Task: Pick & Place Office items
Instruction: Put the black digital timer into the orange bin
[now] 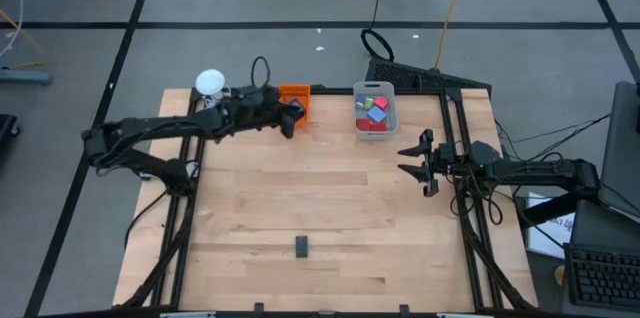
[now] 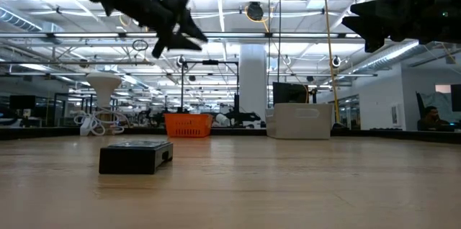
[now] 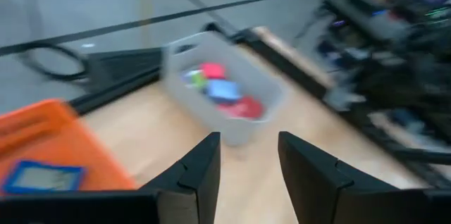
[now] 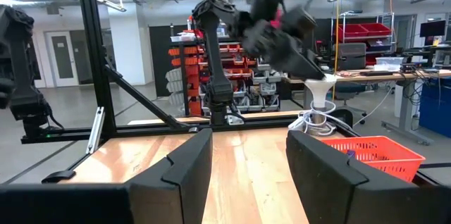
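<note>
My left gripper (image 1: 291, 118) (image 3: 248, 139) hangs open and empty at the near right corner of the orange bin (image 1: 294, 97), raised well above the table in the low view (image 2: 180, 33). A flat blue-rimmed dark piece (image 3: 42, 176) lies inside the orange bin (image 3: 49, 146). Red, blue, pink and green pieces (image 1: 373, 111) (image 3: 222, 91) lie in the clear grey bin (image 1: 375, 106). One black flat rectangle (image 1: 302, 247) (image 2: 135, 157) lies flat on the table near its near edge. My right gripper (image 1: 412, 159) (image 4: 246, 136) waits open at the table's right side, raised, touching nothing.
The white round gadget (image 1: 210, 82) (image 4: 318, 91) with its coiled cable stands at the far left corner, beside the orange bin. Black frame rails (image 1: 455, 158) run along the table's left and right sides. Bare wood (image 1: 320, 193) lies between the bins and the black rectangle.
</note>
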You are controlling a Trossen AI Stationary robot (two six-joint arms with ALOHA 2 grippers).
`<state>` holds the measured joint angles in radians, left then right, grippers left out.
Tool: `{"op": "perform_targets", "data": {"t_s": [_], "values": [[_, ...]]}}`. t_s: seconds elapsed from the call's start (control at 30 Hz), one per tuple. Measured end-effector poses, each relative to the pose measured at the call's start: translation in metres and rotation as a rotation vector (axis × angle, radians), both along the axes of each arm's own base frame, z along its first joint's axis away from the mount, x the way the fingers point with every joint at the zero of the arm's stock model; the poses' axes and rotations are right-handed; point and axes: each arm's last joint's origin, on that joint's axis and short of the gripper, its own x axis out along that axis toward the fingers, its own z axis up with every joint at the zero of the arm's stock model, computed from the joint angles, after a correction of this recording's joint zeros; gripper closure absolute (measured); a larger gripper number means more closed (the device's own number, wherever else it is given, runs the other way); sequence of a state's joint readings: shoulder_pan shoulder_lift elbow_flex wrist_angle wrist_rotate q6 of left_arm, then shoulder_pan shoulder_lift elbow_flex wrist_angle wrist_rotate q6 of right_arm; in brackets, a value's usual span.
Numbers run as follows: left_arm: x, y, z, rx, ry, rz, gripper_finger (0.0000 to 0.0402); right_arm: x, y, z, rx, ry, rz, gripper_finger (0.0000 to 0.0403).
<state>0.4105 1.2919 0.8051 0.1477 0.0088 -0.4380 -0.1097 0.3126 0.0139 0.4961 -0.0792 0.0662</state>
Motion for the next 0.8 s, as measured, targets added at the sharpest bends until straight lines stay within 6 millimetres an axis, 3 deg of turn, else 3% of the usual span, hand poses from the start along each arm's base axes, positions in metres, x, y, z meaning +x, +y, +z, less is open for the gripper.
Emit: {"op": "perform_targets", "data": {"t_s": [0.23, 0.53, 0.8], "values": [[-0.001, -0.052, 0.026, -0.018, -0.117, -0.227, 0.0270, 0.000, 0.000, 0.000, 0.000, 0.000, 0.000, 0.0232], [0.002, -0.142, 0.032, -0.091, -0.157, -0.559, 0.0270, 0.000, 0.000, 0.000, 0.000, 0.000, 0.000, 0.0232], [-0.017, -0.225, 0.041, 0.003, -0.264, -0.645, 0.0270, 0.000, 0.000, 0.000, 0.000, 0.000, 0.000, 0.0232]]}}
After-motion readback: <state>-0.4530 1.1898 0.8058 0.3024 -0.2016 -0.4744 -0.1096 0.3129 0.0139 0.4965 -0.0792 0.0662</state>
